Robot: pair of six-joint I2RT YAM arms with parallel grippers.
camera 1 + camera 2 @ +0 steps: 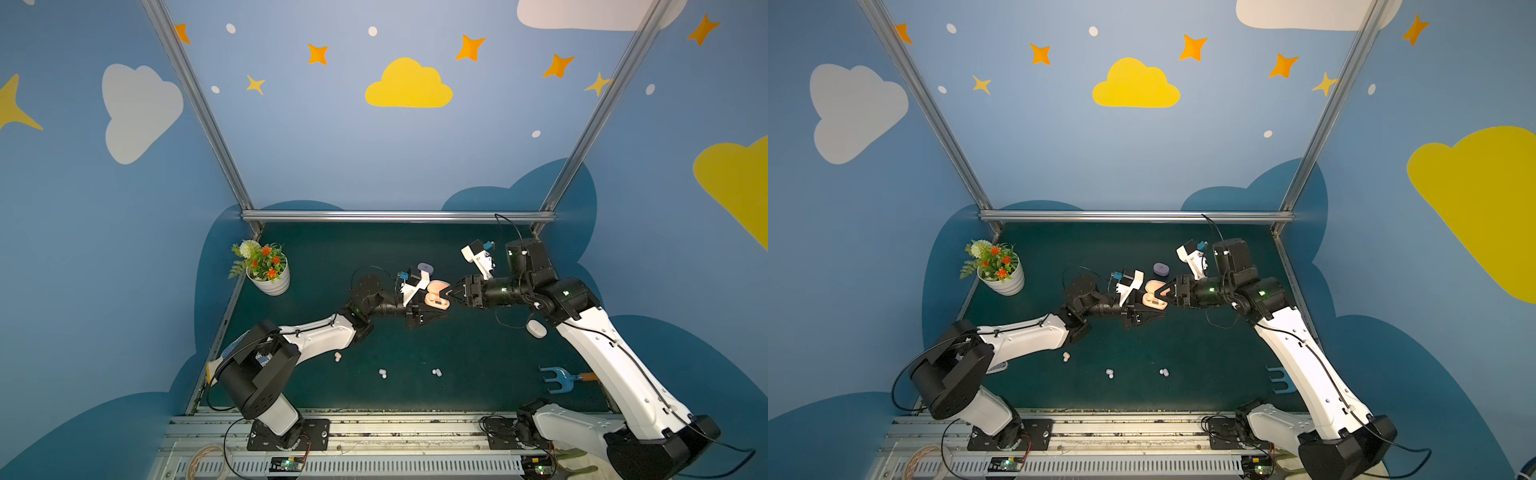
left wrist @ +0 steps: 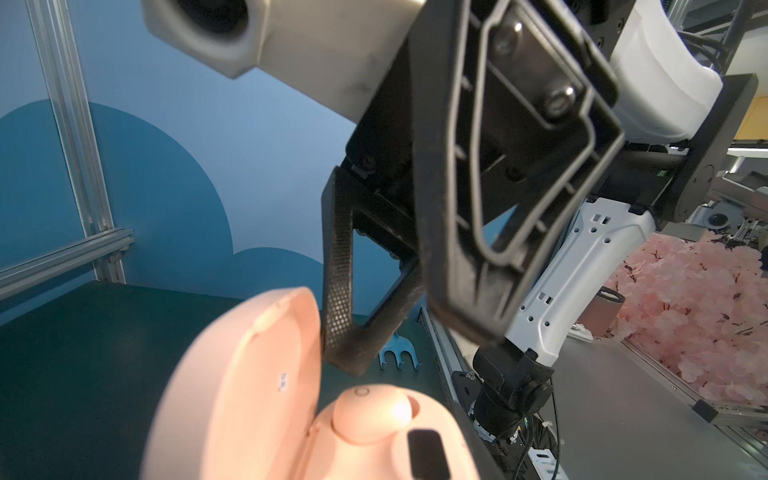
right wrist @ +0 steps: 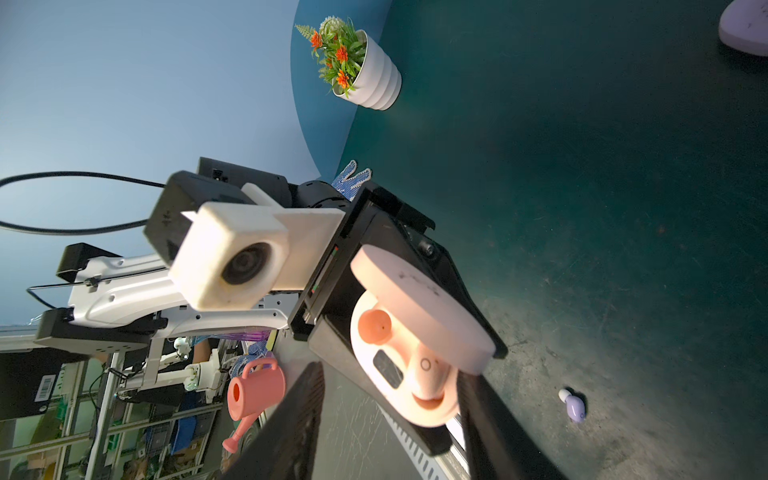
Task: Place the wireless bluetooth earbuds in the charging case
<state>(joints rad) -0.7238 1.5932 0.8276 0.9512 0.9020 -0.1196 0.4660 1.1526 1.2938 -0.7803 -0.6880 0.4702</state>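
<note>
left claw (image 1: pixel 434 311) clamped on open pink case (image 1: pixel 437 300) at mid-worktop (image 1: pixel 457 365), right claw (image 1: pixel 448 293) jaws apart at the case, gripping nothing, pink earbud (image 3: pixel 428 372) seated inside, loose pink earbud (image 1: pixel 337 356) and two lavender earbuds (image 1: pixel 382 373) (image 1: pixel 436 372) nearer the arm bases
</note>
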